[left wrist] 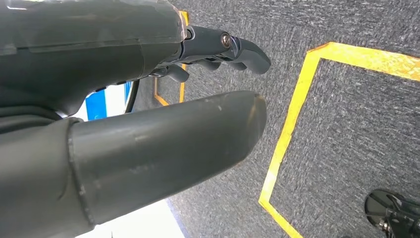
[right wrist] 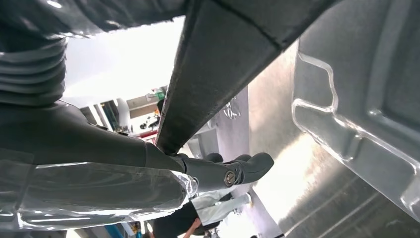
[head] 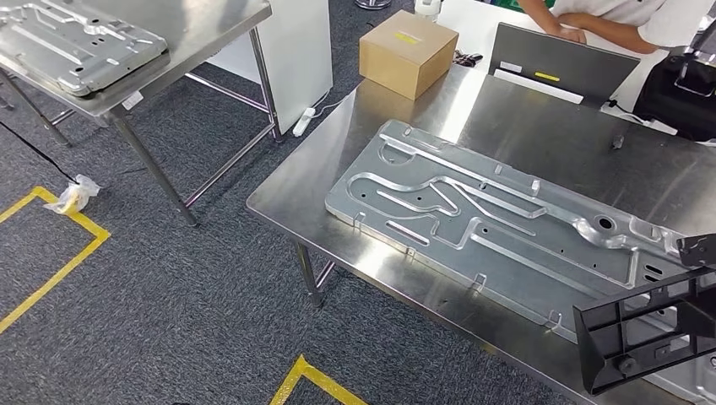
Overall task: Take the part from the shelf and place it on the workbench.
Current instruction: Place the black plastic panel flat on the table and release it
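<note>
A black plastic frame part (head: 601,350) hangs at the lower right of the head view, over the near right end of the steel workbench (head: 540,118). In the right wrist view my right hand (right wrist: 148,168) grips this part (right wrist: 223,64), a dark bar running across between thumb and fingers (right wrist: 247,166). Just beyond it lies a large stamped silver plate (right wrist: 356,99); that plate (head: 490,219) lies flat across the bench. My left hand (left wrist: 163,99) hangs above the carpet, thumb and fingers (left wrist: 237,49) apart, holding nothing.
A cardboard box (head: 408,52) stands at the bench's far left corner. A grey panel (head: 557,59), a black bag (head: 680,89) and a person (head: 625,21) are at the back. A second steel table (head: 194,34) with another plate (head: 76,42) stands left. Yellow tape (head: 59,253) marks the carpet.
</note>
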{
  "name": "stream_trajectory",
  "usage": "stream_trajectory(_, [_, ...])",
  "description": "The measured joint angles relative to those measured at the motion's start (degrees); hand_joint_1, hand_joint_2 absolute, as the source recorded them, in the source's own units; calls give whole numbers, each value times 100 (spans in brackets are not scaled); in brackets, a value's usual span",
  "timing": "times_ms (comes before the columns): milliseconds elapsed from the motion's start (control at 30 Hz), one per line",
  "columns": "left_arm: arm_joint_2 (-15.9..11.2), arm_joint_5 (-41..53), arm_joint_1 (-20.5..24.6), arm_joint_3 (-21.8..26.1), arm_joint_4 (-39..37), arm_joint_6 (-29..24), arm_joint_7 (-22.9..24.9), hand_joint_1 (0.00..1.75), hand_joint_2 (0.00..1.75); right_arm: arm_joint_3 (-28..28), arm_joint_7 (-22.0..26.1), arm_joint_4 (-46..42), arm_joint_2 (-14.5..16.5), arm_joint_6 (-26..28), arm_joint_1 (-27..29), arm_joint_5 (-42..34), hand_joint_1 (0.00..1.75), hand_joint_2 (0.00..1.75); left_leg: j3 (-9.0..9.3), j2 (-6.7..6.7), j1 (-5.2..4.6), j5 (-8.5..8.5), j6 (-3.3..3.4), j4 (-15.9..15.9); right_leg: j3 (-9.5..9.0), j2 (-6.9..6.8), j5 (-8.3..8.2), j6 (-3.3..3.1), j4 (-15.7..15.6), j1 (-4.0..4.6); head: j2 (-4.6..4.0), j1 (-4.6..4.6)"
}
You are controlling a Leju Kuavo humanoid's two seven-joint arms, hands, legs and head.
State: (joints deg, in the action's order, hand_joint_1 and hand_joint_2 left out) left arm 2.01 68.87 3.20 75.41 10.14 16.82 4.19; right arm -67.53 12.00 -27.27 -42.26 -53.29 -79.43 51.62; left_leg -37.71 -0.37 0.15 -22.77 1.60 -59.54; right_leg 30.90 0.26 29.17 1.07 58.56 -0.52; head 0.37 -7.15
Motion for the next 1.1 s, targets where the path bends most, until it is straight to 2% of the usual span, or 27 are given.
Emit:
stream_trajectory(100, [0,-6,6,0,0,-9,-7,0,0,-1,-553,104,73,248,19,-208,0,0,-1,0,0,0,0,3,-2,0,0,0,2,3,0,0])
stream_trajectory(233, [2,-56,11,2,0,-51,-19,0,0,29,-1543,426,411,822,78,-538,0,0,3,3,1,1,0,3,-3,8,-1,0,3,5,0,0])
stream_trajectory(300, [4,-117,10,7,0,-69,-36,0,0,129,-2001,563,616,1360,138,-652,0,0,4,4,1,2,-1,3,-3,9,-2,1,5,6,0,0])
stream_trajectory(367, [9,-190,4,14,0,-81,-88,0,0,269,-2268,641,828,2265,216,-587,0,0,6,9,3,3,-1,3,-3,15,-3,0,5,7,0,0])
stream_trajectory(433, [19,-234,0,17,0,-90,-144,0,0,352,-2303,667,1006,3145,268,-412,0,0,11,16,5,3,-1,3,-4,19,-3,0,4,8,0,0])
stream_trajectory(500, [33,-242,-4,17,0,-95,-175,0,0,387,-2248,680,1124,3543,286,-282,0,0,13,10,8,3,-1,2,-8,7,-1,0,2,10,0,0])
stream_trajectory(667, [50,-230,-28,17,0,-95,-211,0,0,372,-1960,744,1239,3895,411,184,0,0,12,-9,9,2,-1,3,-21,-13,3,0,-2,11,0,0])
stream_trajectory(833, [55,-225,-34,18,0,-98,-205,0,0,420,-1980,850,1270,4127,691,106,0,0,12,-9,7,1,0,2,-24,-12,2,1,-6,9,0,0])
stream_trajectory(1100, [56,-236,-48,22,0,-138,-201,0,0,449,-1971,927,1280,4173,852,128,0,0,12,-8,5,1,0,2,-23,-10,1,2,-6,8,0,0])
